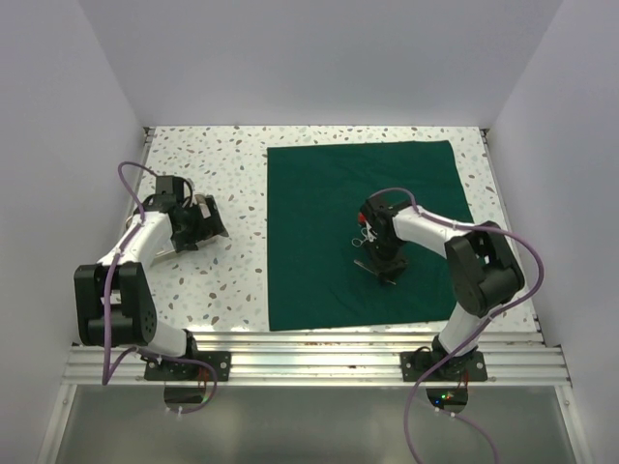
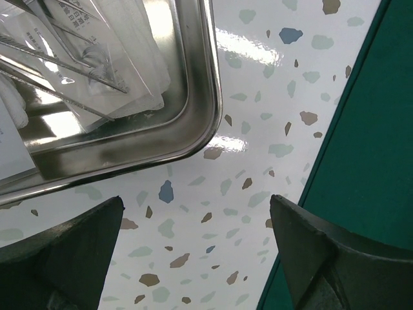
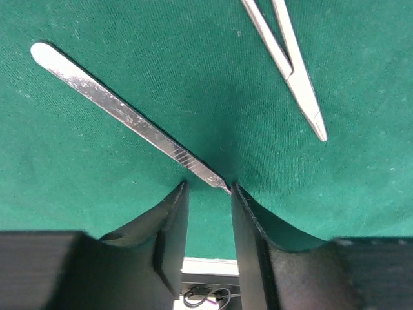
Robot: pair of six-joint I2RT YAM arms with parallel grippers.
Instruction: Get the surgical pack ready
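Note:
The surgical pack, a large dark green drape (image 1: 319, 193), lies flat on the right half of the table and fills the right wrist view (image 3: 129, 51). Its edge shows at the right of the left wrist view (image 2: 374, 129). A flat steel scalpel handle (image 3: 129, 119) lies on it, next to a pair of steel forceps (image 3: 290, 64). My right gripper (image 3: 208, 187) presses down on the drape, its jaws narrowly open. The handle's near end sits between the fingertips and touches the right one. My left gripper (image 2: 197, 213) hangs wide open over bare table, holding nothing.
A shallow steel tray (image 2: 200, 97) with several packaged items stands just beyond the left gripper at the table's left side (image 1: 164, 256). White walls close in the speckled table on three sides.

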